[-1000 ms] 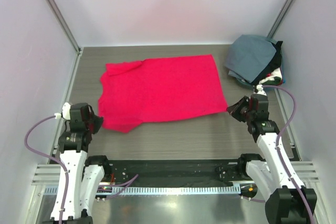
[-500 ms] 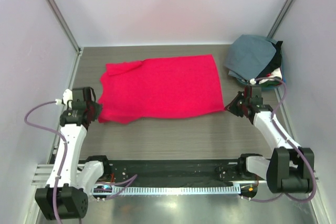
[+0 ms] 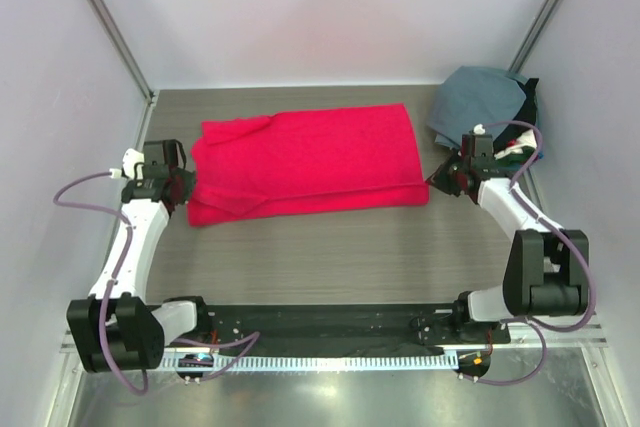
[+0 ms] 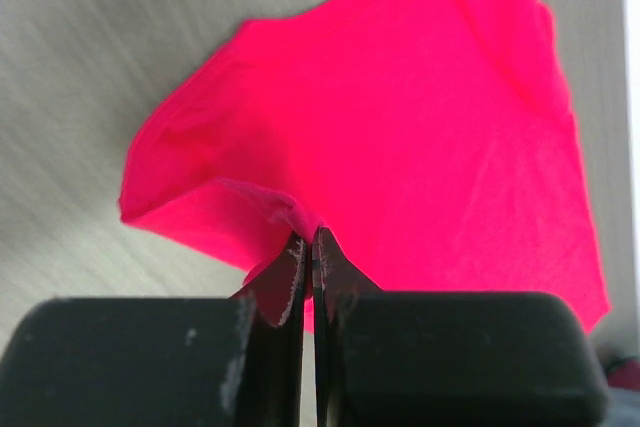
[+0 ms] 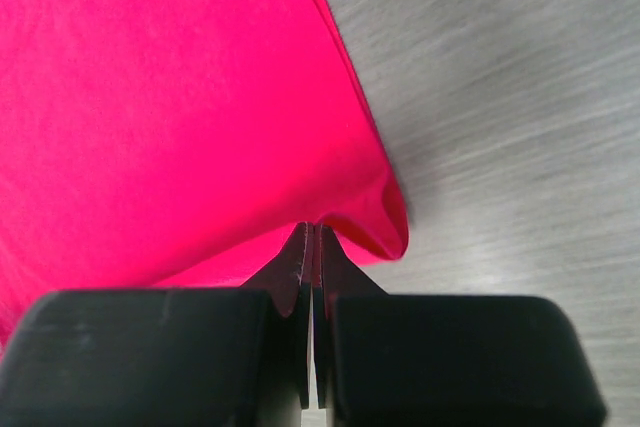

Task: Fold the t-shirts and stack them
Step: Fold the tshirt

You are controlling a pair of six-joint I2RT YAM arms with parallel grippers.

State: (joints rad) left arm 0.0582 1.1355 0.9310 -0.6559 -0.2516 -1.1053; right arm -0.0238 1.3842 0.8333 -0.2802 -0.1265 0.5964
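A bright red t-shirt [image 3: 305, 160] lies spread across the middle of the table, its near edge lifted and carried over the rest. My left gripper [image 3: 186, 190] is shut on the shirt's near left corner [image 4: 290, 217]. At the near right corner [image 5: 370, 222] my right gripper [image 3: 436, 182] is shut on the cloth too. Both wrist views show thin cloth pinched between the fingertips. A pile of other t-shirts [image 3: 485, 117], slate grey-blue on top with dark, white and blue showing beneath, sits at the back right.
Pale walls with metal corner posts [image 3: 105, 22] close in the table on the left, back and right. The black base rail [image 3: 320, 327] runs along the near edge. Bare grey tabletop [image 3: 330, 247] lies between the shirt and the rail.
Both grippers have moved away from the bases toward the back, carrying the shirt's near edge with them. The red shirt now looks shorter front to back.
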